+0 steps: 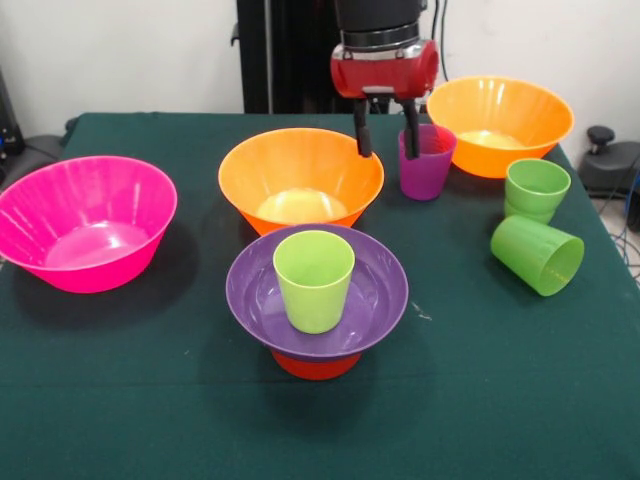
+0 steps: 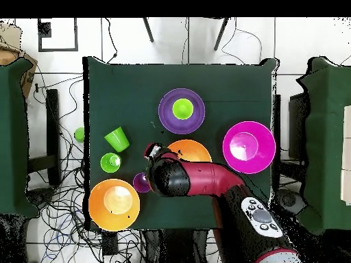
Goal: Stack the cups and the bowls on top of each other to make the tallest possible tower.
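Note:
The tower stands at the front middle: a red-orange bowl (image 1: 315, 366) upright, a purple bowl (image 1: 360, 300) on it, and a yellow-green cup (image 1: 313, 280) upright in that. My gripper (image 1: 388, 132) hangs open between the middle orange bowl (image 1: 300, 170) and the translucent purple cup (image 1: 430, 165). One finger (image 1: 411, 130) is at the cup's near rim, the other (image 1: 362, 130) is over the bowl's edge. In the overhead view my arm (image 2: 206, 179) covers part of that bowl (image 2: 192, 147), beside the purple cup (image 2: 140, 182).
A big pink bowl (image 1: 88, 222) sits at the left and a second orange bowl (image 1: 498, 120) at the back right. One green cup (image 1: 537, 188) stands upright and another (image 1: 538, 255) lies on its side at the right. Something small and green (image 2: 79, 134) lies off the table.

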Tool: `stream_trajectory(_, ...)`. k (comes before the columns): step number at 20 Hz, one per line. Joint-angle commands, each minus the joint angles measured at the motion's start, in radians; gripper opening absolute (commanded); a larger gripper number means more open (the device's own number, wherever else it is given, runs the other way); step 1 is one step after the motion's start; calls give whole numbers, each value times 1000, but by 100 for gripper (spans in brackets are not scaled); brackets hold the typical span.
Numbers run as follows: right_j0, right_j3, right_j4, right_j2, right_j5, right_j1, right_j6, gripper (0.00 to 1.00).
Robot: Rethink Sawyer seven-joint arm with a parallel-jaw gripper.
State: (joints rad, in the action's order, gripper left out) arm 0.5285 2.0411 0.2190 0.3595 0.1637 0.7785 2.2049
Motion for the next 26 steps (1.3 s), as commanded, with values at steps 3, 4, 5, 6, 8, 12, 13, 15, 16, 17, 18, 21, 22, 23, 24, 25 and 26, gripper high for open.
stream_trajectory(3,6,-53,-20,-9,32,-59,73,100)
stream_trajectory(4,0,-68,-19,-14,21,-79,76,100)
stream_trajectory(5,-7,-80,-18,-19,11,-93,80,100)
stream_trajectory(6,-18,-85,-19,-26,1,-104,87,100)
stream_trajectory(8,-40,-95,-27,-42,-7,-114,103,100)
stream_trajectory(12,-51,-95,-32,-46,-6,-115,106,100)
stream_trajectory(13,-49,-96,-33,-45,-3,-116,103,100)
stream_trajectory(15,-52,-97,-37,-48,-3,-118,103,100)
stream_trajectory(16,-56,-100,-39,-51,0,-118,104,100)
stream_trajectory(17,-63,-103,-45,-55,3,-119,108,100)
stream_trajectory(18,-70,-107,-50,-59,5,-120,112,100)
stream_trajectory(21,-98,-126,-68,-77,11,-125,123,100)
stream_trajectory(22,-99,-131,-72,-78,18,-124,121,100)
stream_trajectory(23,-100,-133,-74,-81,25,-121,117,100)
stream_trajectory(24,-97,-130,-74,-79,29,-118,113,100)
stream_trajectory(25,-93,-130,-74,-78,33,-116,107,100)
stream_trajectory(26,-90,-130,-74,-75,33,-117,104,100)
